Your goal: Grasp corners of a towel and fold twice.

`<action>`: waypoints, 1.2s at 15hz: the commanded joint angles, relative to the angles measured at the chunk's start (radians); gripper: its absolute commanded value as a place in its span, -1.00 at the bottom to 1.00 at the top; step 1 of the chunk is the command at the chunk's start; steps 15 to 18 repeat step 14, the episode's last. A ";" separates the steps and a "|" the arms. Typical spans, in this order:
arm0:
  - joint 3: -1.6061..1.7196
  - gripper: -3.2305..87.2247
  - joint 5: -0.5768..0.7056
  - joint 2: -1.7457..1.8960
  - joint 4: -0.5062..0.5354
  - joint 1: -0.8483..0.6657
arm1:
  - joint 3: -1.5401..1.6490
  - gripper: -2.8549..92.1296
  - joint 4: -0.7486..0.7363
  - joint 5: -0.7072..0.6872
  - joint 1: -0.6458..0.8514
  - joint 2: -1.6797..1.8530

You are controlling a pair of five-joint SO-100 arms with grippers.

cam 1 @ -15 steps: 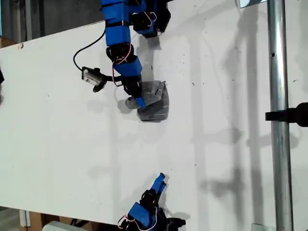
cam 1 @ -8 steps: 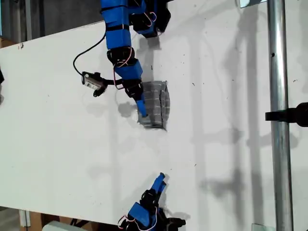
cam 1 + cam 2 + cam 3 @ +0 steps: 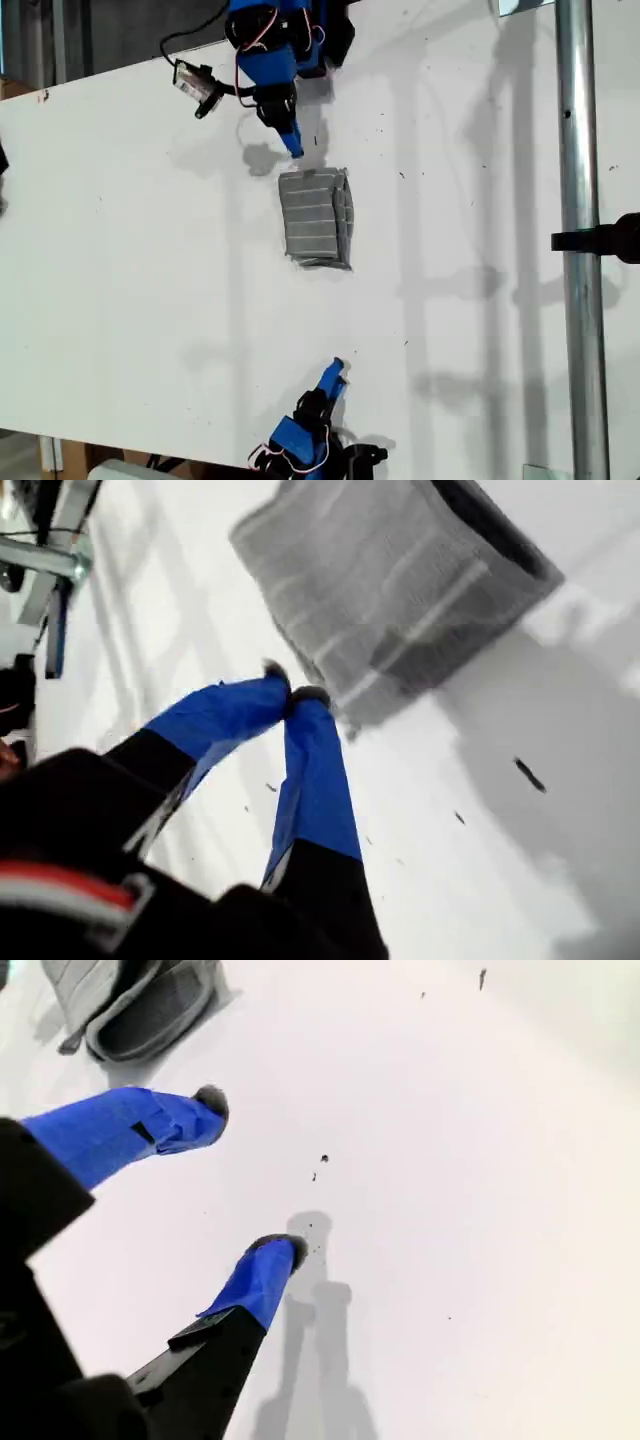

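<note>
The towel (image 3: 315,217) lies folded into a small grey striped rectangle near the middle of the white table (image 3: 120,260). My first gripper (image 3: 294,150) hovers just off the towel's edge toward the exterior view's top, shut with nothing held. In the first wrist view its blue tips (image 3: 295,695) meet just short of the towel (image 3: 390,590), whose folded layers show. My second gripper (image 3: 335,372) stands open near the exterior view's bottom edge, well away from the cloth. The second wrist view shows it (image 3: 248,1175) over bare table, with the towel (image 3: 130,1000) far off.
A metal pole (image 3: 577,240) with a black clamp (image 3: 610,238) runs down the exterior view's right. A small camera on a cable (image 3: 195,82) sticks out beside the first arm. Dark specks mark the tabletop.
My first gripper let go of the towel and pulled back toward the exterior view's top. The cloth, lifted and bunched before, now lies flat and folded. The second arm stayed put.
</note>
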 commanded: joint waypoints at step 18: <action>0.014 -0.62 0.681 0.008 -0.008 -0.118 | 0.172 -0.88 0.356 0.094 0.014 0.216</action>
